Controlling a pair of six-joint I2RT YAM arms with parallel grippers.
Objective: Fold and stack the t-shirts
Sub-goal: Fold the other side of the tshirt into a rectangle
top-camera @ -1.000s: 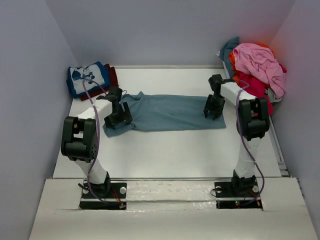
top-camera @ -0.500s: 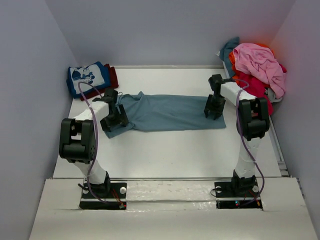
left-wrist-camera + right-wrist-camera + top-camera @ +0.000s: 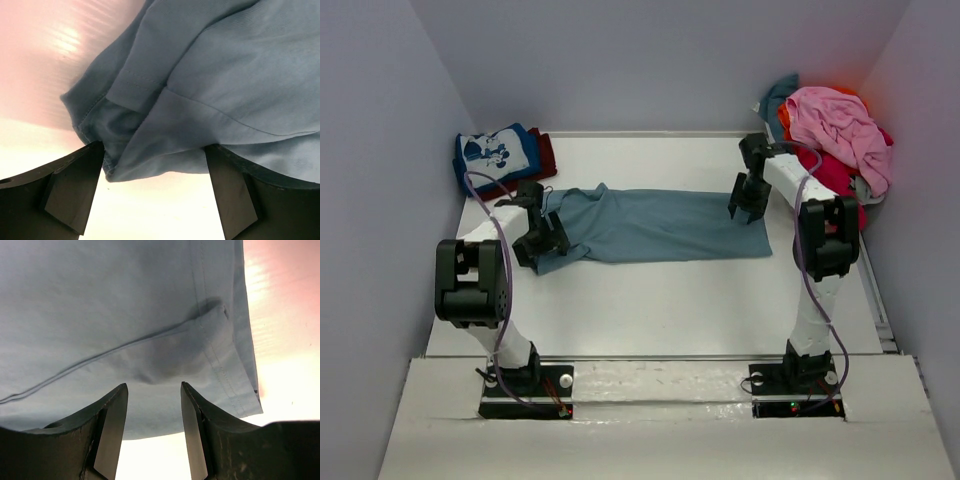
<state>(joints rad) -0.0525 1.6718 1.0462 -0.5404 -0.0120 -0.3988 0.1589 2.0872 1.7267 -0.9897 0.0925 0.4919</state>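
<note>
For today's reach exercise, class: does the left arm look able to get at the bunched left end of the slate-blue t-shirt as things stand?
Probably yes. The left gripper is open right over that end of the slate-blue t-shirt, with nothing lying between them.

Dark red tee [image 3: 547, 150] mostly hidden under printed tee [image 3: 498, 155]

From where I stand, the left arm [image 3: 490, 228] climbs from its base to a black elbow, then reaches forward and slightly rightward. Its wrist is tipped down, so the left gripper [image 3: 542, 243] hangs low with its jaws spread wide. The right arm [image 3: 788, 180] stands taller, folds at its elbow and stretches away and to the left, with the right gripper [image 3: 750, 203] pointing down, its black fingers [image 3: 112, 425] parted roughly halfway.
</note>
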